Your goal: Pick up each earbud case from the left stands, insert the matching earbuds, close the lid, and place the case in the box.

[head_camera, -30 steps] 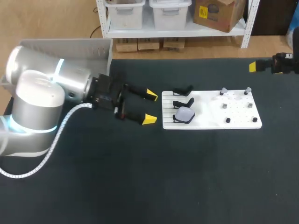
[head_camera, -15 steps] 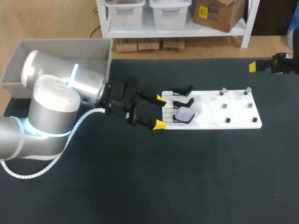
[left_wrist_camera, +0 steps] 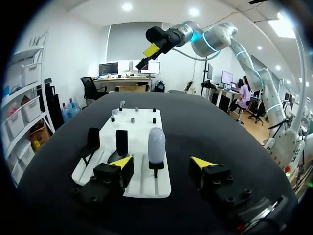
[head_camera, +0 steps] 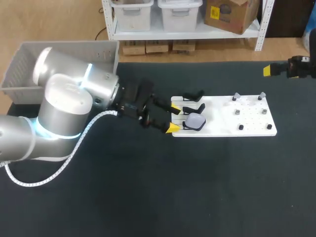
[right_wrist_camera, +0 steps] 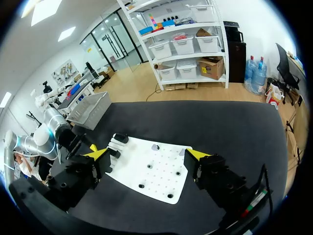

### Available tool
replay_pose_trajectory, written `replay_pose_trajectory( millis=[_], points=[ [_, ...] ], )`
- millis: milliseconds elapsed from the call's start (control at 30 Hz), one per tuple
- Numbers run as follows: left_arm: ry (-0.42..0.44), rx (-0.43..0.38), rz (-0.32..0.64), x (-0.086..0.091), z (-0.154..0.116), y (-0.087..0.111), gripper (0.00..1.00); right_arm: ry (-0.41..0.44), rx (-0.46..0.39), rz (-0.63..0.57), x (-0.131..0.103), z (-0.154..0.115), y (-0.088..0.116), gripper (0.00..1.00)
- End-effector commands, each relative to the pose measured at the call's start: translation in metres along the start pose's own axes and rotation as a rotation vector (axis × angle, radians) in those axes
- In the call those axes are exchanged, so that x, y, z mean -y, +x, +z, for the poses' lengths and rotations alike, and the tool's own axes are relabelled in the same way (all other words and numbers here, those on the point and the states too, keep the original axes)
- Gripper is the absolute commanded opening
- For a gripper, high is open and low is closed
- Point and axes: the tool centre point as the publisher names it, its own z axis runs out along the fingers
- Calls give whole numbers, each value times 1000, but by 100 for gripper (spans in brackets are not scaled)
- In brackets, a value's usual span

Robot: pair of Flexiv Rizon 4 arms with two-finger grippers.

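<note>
A pale grey earbud case (head_camera: pixel 196 121) stands on the nearest of three black stands at the left end of the white board (head_camera: pixel 222 119). The other two stands (head_camera: pixel 193 107) are empty. My left gripper (head_camera: pixel 173 118) is at the board's left edge, open, its yellow tips just short of the case. Seen from the left wrist, the case (left_wrist_camera: pixel 156 145) stands upright just ahead of the open left gripper (left_wrist_camera: pixel 162 163), touching neither finger. Small earbuds (head_camera: pixel 237 96) sit on pegs at the board's right end. My right gripper (head_camera: pixel 273 70) hangs open at the far right, well above the bare tabletop.
A grey mesh basket (head_camera: pixel 64 52) stands at the table's far left corner, behind my left arm. Dark tabletop lies bare in front of the board and to its right.
My left arm has swung right from near the basket to the board's left edge. Its fingers have come somewhat closer together. The right arm has not moved.
</note>
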Motion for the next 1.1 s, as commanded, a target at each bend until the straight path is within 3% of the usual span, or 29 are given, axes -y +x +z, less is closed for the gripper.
replay_pose_trajectory(
  millis=[33,467,633,1100],
  points=[
    [20,-6,-2,-8,6,0,78,2,0,0,0,-1,0,100],
    [41,-10,-13,-9,21,2,71,2,0,0,0,-1,0,100],
    [44,-12,-12,-10,26,1,64,2,0,0,0,-1,0,100],
    [46,-11,-9,-12,33,0,60,2,0,0,0,-1,0,100]
  ],
)
